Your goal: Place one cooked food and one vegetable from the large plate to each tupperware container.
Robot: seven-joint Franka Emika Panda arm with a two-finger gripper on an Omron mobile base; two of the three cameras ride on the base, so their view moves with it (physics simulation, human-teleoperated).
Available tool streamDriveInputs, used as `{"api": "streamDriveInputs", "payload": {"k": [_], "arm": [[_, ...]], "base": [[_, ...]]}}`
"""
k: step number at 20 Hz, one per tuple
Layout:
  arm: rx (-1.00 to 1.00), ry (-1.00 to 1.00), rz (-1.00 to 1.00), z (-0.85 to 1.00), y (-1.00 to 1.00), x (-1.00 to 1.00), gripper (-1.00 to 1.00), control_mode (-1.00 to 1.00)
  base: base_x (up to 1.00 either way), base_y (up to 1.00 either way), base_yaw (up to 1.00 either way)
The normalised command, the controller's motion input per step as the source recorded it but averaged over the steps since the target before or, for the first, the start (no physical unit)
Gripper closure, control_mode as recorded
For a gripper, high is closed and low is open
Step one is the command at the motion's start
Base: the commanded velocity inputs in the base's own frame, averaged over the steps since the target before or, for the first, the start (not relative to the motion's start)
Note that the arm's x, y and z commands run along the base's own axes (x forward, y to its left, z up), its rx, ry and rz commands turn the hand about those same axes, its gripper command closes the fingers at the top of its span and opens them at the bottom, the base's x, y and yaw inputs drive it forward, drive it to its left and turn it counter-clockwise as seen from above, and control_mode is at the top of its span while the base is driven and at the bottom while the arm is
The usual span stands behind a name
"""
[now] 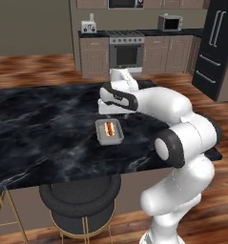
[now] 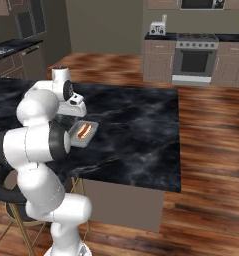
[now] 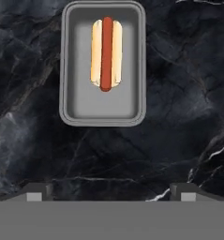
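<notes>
Pale grey tupperware container (image 3: 103, 115); inside, hot dog (image 3: 106, 54) with red-brown sausage between pale yellow bun halves; black counter (image 3: 179, 103) veined with white marble streaks; white arm (image 1: 170, 107) with dark joints

Home kitchen, rendered. Landmark: a long island counter (image 1: 44, 128) with a black marble top veined in white. Round dark stools (image 1: 79, 200) on thin brass legs tucked under its near edge. Beyond the island, against the far wall, a steel oven (image 1: 126, 51) with a stovetop, set in a run of light brown cabinets (image 1: 94, 56). A toaster (image 1: 88, 25) sits on the worktop left of the oven, a microwave (image 1: 170, 22) to its right. A tall dark fridge (image 1: 216, 45) stands far right of the island. Reddish wood plank floor (image 2: 211, 135) all round. On the island, a shallow grey tub (image 3: 103, 63) holding a hot dog (image 3: 106, 54).
</notes>
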Motion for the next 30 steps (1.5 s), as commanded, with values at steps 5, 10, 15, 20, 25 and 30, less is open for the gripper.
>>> {"api": "streamDriveInputs", "payload": {"k": [5,10,15,20,25,30], "arm": [[-0.03,-0.15,0.11,0.6,-0.07,-1.0,-1.0,-1.0],[-0.02,-0.14,0.14,0.65,-0.14,-1.0,-1.0,-1.0],[-0.02,-0.02,0.04,-0.01,-0.14,-0.6,-1.0,-1.0],[0.0,0.0,0.0,0.0,0.0,0.0,-1.0,-1.0],[0.0,0.0,0.0,0.0,0.0,0.0,-1.0,-1.0],[0.0,0.0,0.0,0.0,0.0,0.0,-1.0,1.0]], "base": [[0.0,0.0,0.0],[0.0,0.0,0.0],[0.0,0.0,0.0],[0.0,0.0,0.0],[0.0,0.0,0.0],[-0.52,-0.09,-0.03]]}}
